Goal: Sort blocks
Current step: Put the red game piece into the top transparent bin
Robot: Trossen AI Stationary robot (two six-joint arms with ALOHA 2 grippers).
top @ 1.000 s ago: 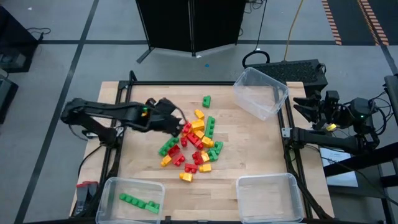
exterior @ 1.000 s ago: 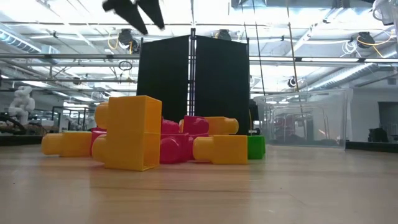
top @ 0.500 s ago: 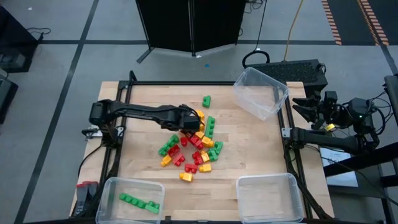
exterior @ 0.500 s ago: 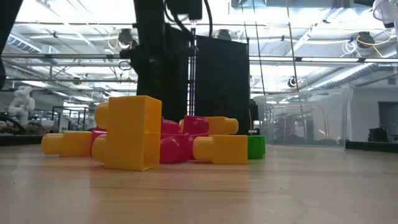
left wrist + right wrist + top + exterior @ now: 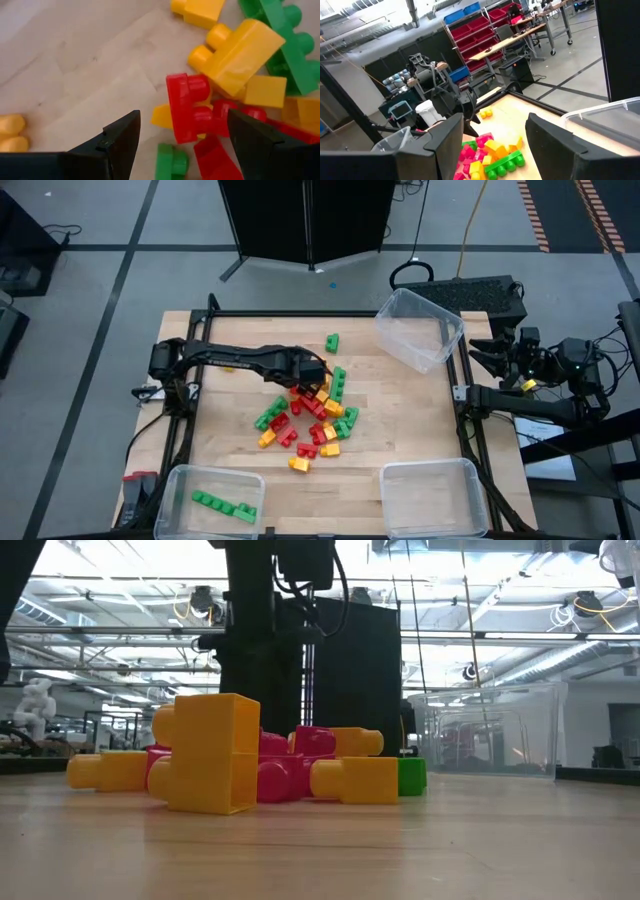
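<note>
The blocks (image 5: 318, 415) lie in a loose pile of red, green and yellow pieces on the middle of the wooden table. One green block (image 5: 331, 341) sits apart toward the far edge. My left gripper (image 5: 316, 378) hangs open over the pile's far left part, pointing steeply down. In its wrist view the left gripper (image 5: 182, 142) has a red block (image 5: 186, 107) and a small green one (image 5: 172, 161) below the gap between its fingers. My right gripper (image 5: 492, 142) waits open and level beyond the table's right edge, with nothing between its fingers.
A clear bin (image 5: 212, 498) with several green blocks stands at the near left corner. A second clear bin (image 5: 432, 498) stands at the near right, and a third bin (image 5: 420, 328) sits tilted at the far right corner. A black panel (image 5: 305, 220) stands behind the table.
My left gripper has swung from the pile's left side toward the table's right, come down over the pile and tipped to point more steeply down. It has stayed open. The blocks have not moved.
</note>
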